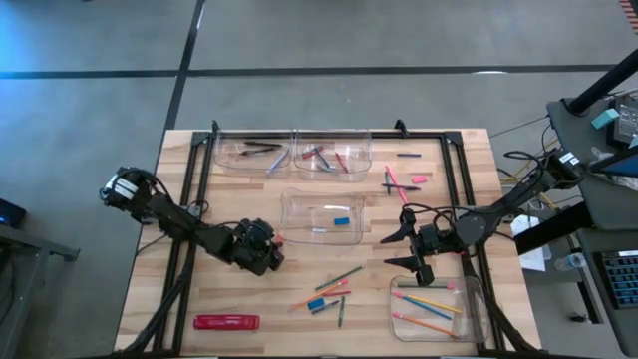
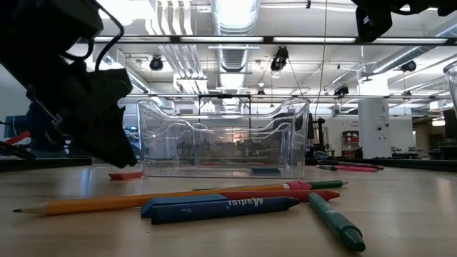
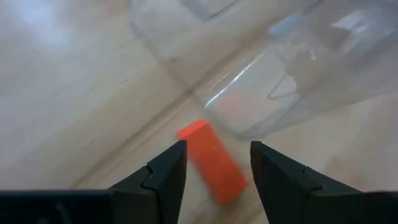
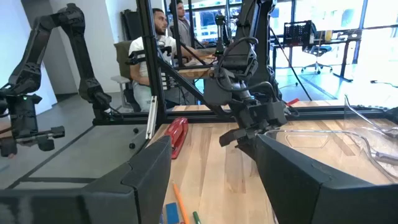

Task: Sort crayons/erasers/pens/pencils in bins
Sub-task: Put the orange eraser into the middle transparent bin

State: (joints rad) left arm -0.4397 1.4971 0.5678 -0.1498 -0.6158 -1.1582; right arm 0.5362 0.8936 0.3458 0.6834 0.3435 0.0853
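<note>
The left gripper [image 3: 214, 163] sits low at the table, fingers partly open on either side of a small red eraser [image 3: 212, 162] lying on the wood just beside the middle clear bin [image 1: 321, 217], which holds a blue eraser [image 1: 341, 220]. The right gripper [image 1: 411, 251] hovers partly open near the bin of pencils [image 1: 437, 309].

Clear glossy plastic bins [image 1: 321, 216]; pale wood table [image 1: 299, 329] (smooth, matt).
</note>
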